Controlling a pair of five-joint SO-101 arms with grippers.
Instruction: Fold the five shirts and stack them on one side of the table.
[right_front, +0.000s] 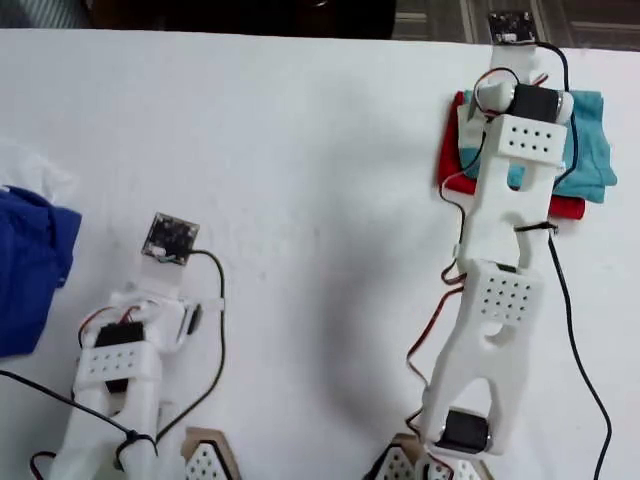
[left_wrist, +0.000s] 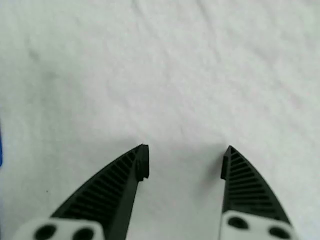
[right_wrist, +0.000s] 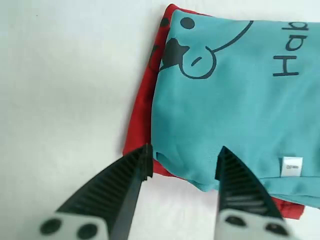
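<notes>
Though far from finished, high view: teal shirt (right_front: 590, 140) folded atop red shirt (right_front: 452, 165), stacked at 2 o'clock on table (right_front: 300, 150); blue shirt (right_front: 30, 265) crumpled at 9 o'clock edge.
Left wrist view: left gripper (left_wrist: 185, 162) jaws parted, over bare table.
Right wrist view: right gripper (right_wrist: 182, 160) jaws parted, gripping nothing, over teal shirt's edge.
Judged two of five done; blue left to fold and stack.

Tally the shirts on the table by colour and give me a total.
Teal folded fabric shirt, lying on the red one: 1
Red folded fabric shirt: 1
Blue crumpled fabric shirt: 1
Total: 3 clearly visible. The white bunched cloth beside the blue one may be another shirt; I cannot tell.
</notes>
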